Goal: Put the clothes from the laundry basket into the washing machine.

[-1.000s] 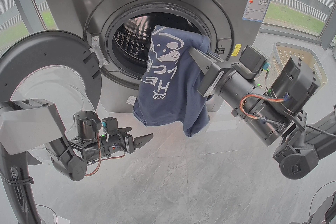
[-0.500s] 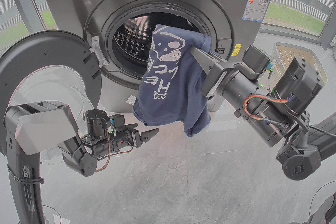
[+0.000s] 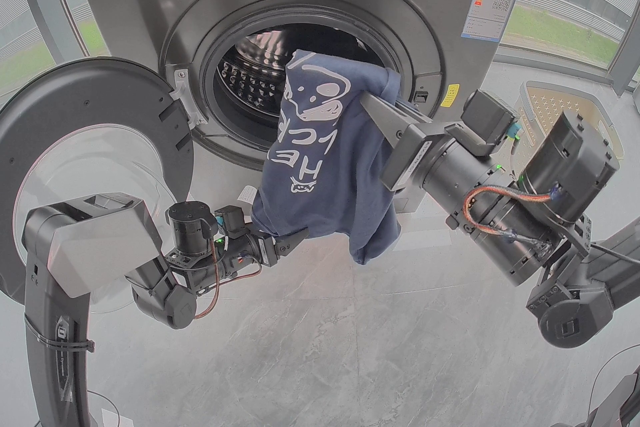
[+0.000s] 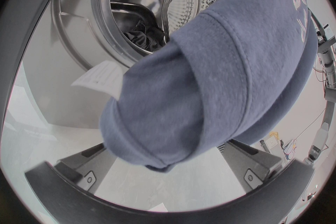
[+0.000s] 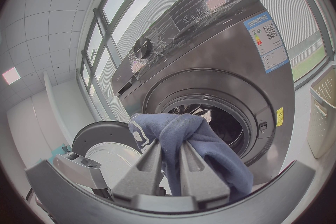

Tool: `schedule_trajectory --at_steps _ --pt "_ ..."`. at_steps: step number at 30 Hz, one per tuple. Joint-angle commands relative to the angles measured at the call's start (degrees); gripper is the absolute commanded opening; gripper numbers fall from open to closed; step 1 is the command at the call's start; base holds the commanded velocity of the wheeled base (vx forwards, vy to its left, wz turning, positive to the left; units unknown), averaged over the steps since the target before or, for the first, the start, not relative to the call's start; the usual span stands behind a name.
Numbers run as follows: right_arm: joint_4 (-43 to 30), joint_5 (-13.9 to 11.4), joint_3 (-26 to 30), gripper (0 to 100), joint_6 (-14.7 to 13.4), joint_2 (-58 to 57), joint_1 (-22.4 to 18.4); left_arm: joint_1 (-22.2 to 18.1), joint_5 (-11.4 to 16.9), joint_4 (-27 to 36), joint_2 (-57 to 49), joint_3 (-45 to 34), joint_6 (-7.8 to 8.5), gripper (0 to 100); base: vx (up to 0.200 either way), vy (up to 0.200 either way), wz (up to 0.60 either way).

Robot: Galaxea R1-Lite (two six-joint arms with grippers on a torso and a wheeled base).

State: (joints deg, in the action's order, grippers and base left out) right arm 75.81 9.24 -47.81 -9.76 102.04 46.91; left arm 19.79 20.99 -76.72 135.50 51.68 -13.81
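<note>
The right gripper (image 3: 377, 111) is clamped on the upper fold of a navy blue cotton T-shirt with white print (image 3: 327, 181), cloth bunched between its 2 grey fingers (image 5: 147, 168). The shirt hangs in front of the round open mouth of the grey front-loading washing machine (image 3: 440, 15), its top edge level with the opening and its hem well below the rim. The left gripper (image 3: 297, 238) sits at that lower hem, its fingers (image 4: 250, 161) spread apart on either side of the cloth. A dark crumpled garment (image 4: 143, 34) lies inside the steel drum. The beige perforated plastic laundry basket (image 3: 600, 115) stands to the machine's right.
</note>
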Motion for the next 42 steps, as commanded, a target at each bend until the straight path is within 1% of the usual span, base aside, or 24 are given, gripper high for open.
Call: schedule_trajectory --at_steps 1,5,7,8,13,17,18,22,26,29,33,34,36,38,39,40,42 --pt "0.04 -0.01 0.17 0 0.01 0.01 0.02 0.34 0.01 -1.42 0.91 1.23 -0.25 100 0.000 0.000 0.00" --pt "0.04 -0.01 0.17 0 0.01 0.01 0.02 1.22 -0.07 -2.47 0.82 1.23 -1.57 100 0.000 0.000 0.00" --pt "0.04 -0.01 0.17 0 -0.08 0.01 0.02 1.48 -0.25 -3.18 0.91 1.23 -1.57 100 0.000 0.000 0.00" --pt "0.04 -0.01 0.26 0 -0.08 0.01 0.02 1.57 -0.34 -3.53 0.91 1.15 -1.57 0 0.000 0.000 0.00" --pt "0.12 -0.01 0.35 0 -0.08 0.01 -0.15 1.92 -0.43 -4.67 0.73 0.09 -1.57 0 0.000 0.000 0.00" --pt "0.21 -0.10 0.70 0 0.01 0.18 -0.85 2.36 -0.51 -7.13 -0.32 -2.81 -1.57 0 0.000 0.000 0.00" --pt "0.39 -0.10 0.79 0 0.01 0.27 -0.85 2.36 -0.51 -8.80 -1.38 -4.92 -1.57 0 0.000 0.000 0.00" --pt "0.30 -0.10 0.79 0 -0.08 0.45 -1.03 2.63 -0.51 -12.05 -4.89 -10.81 -1.39 0 0.000 0.000 0.00" --pt "0.30 -0.10 0.88 0 0.01 0.97 -1.82 3.07 -0.07 -12.23 -11.31 -17.05 -0.95 0 0.000 0.000 0.00" --pt "0.83 -0.10 1.84 0 0.01 2.38 -2.17 4.91 -0.87 -12.23 -17.20 -21.44 -0.87 0 0.000 0.000 0.00" --pt "0.92 -0.10 5.01 0 -0.08 3.70 -2.26 7.20 -0.95 -12.14 -24.67 -25.84 -1.13 0 0.000 0.000 0.00" --pt "0.92 -0.10 5.10 0 -0.08 3.70 -2.26 7.28 -0.95 -12.14 -24.93 -26.01 -1.22 0 0.000 0.000 0.00" --pt "2.32 -0.36 7.03 0 -0.17 5.63 -2.35 10.10 -0.95 -12.14 -29.41 -29.79 -1.13 0 0.000 0.000 0.00" --pt "2.76 -0.36 7.29 0 -0.17 6.16 -2.35 10.54 -1.04 -12.14 -30.21 -30.41 -1.04 0 0.000 0.000 0.00" --pt "4.17 -0.54 7.29 0 -0.08 7.92 -3.14 11.77 -0.95 -12.05 -31.61 -31.55 -1.04 0 0.000 0.000 0.00" --pt "4.52 -0.63 7.29 0 0.01 8.44 -3.32 12.12 -0.95 -12.05 -31.61 -31.46 -1.22 0 0.000 0.000 0.00" --pt "4.87 -0.63 7.38 0 -0.08 9.50 -3.40 12.38 -1.57 -12.05 -30.91 -30.76 -0.69 0 0.000 0.000 0.00"
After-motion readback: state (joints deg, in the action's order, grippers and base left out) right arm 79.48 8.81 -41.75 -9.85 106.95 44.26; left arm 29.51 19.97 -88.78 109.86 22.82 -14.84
